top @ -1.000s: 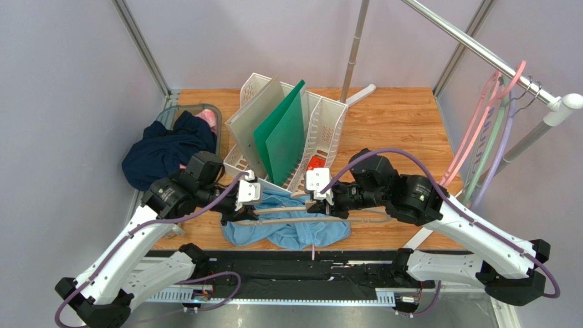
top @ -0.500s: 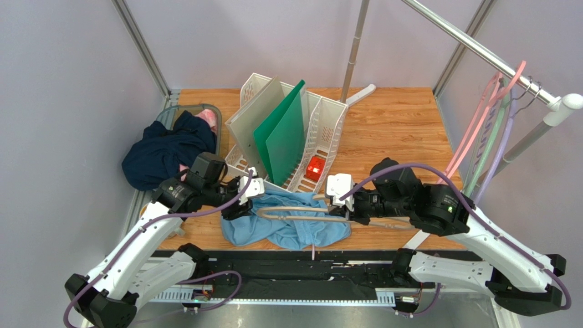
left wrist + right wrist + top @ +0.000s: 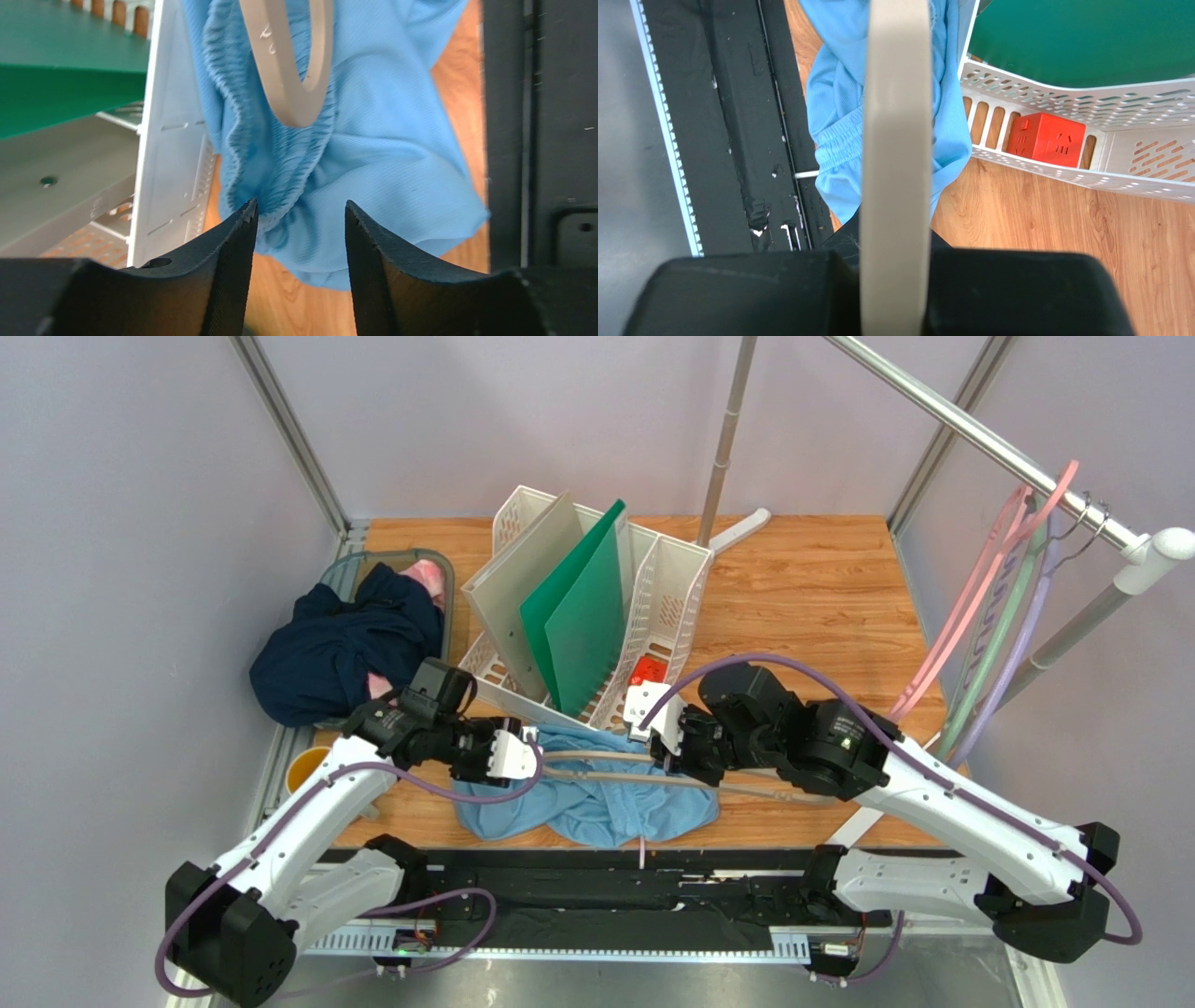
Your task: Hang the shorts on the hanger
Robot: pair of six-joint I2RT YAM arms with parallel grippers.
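Observation:
The light blue shorts [image 3: 603, 812] lie crumpled on the wooden table just in front of the white file rack. The beige hanger [image 3: 596, 776] lies across them, and my right gripper [image 3: 657, 742] is shut on its bar [image 3: 896, 140]. In the left wrist view the hanger's rounded end [image 3: 296, 114] rests on the gathered waistband of the shorts [image 3: 393, 140]. My left gripper [image 3: 530, 756] is at the shorts' left end. It stands open [image 3: 298, 210] just short of the fabric, with nothing between its fingers. Blue cloth [image 3: 836, 91] lies beneath the bar.
The white file rack [image 3: 659, 602] holds green and grey panels and a red cube [image 3: 1046, 138]. A dark navy garment [image 3: 337, 651] and pink cloth [image 3: 425, 585] lie at the left. Thin pink, green and purple hangers [image 3: 1003, 602] hang on the right rail. A black rail [image 3: 631, 889] runs along the near edge.
My left gripper has opened, let go and shifted lower at the shorts' left end. The right gripper swung right with the hanger, then came back left.

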